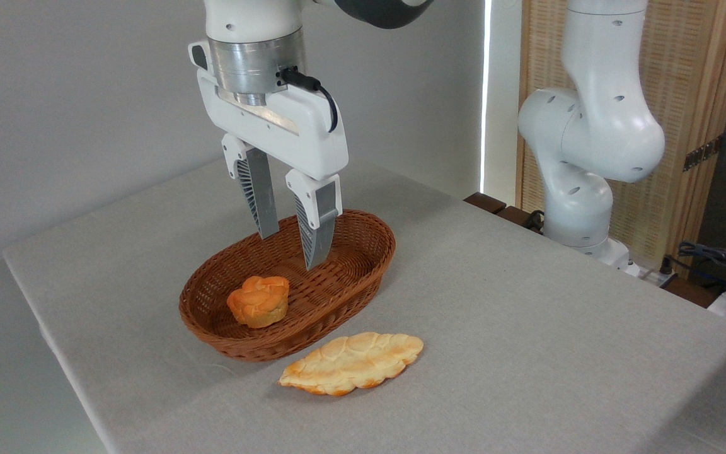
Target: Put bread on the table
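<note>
Bread (258, 301), lobed crackled orange bun, in brown woven wicker basket (363, 236), ribbed-fingered hand (292, 251) above, parted, empty

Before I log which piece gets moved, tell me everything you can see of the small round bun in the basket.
The bun is small, round and orange-golden, with a lobed, flower-like, crackled top and a paler, smooth side. It looks like baked bread. It sits upright and whole on the floor of the brown wicker basket, toward the basket's left end. Only the basket touches it. The open gripper hangs above and to its right, clear of it.
</note>
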Robot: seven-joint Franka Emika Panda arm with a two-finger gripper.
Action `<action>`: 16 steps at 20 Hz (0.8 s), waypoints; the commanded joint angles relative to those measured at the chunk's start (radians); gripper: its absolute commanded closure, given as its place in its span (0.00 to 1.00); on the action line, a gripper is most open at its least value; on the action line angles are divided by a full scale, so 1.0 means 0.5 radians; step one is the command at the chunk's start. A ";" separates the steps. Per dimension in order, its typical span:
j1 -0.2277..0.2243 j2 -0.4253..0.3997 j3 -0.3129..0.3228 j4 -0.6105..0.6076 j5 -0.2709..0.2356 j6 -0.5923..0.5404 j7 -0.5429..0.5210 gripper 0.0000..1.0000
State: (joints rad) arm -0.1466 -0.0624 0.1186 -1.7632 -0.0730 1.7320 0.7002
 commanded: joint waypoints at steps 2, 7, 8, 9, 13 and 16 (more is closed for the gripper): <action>-0.011 0.008 0.005 0.014 0.011 -0.013 0.011 0.00; -0.011 0.008 0.008 0.014 0.011 -0.013 0.011 0.00; -0.011 0.008 0.008 0.014 0.011 -0.013 0.011 0.00; -0.011 0.008 0.008 0.014 0.011 -0.013 0.011 0.00; -0.011 0.011 0.008 0.010 0.011 -0.013 0.011 0.00; -0.011 0.014 0.005 0.010 0.008 -0.043 0.008 0.00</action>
State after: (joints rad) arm -0.1470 -0.0619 0.1179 -1.7651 -0.0730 1.7283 0.7011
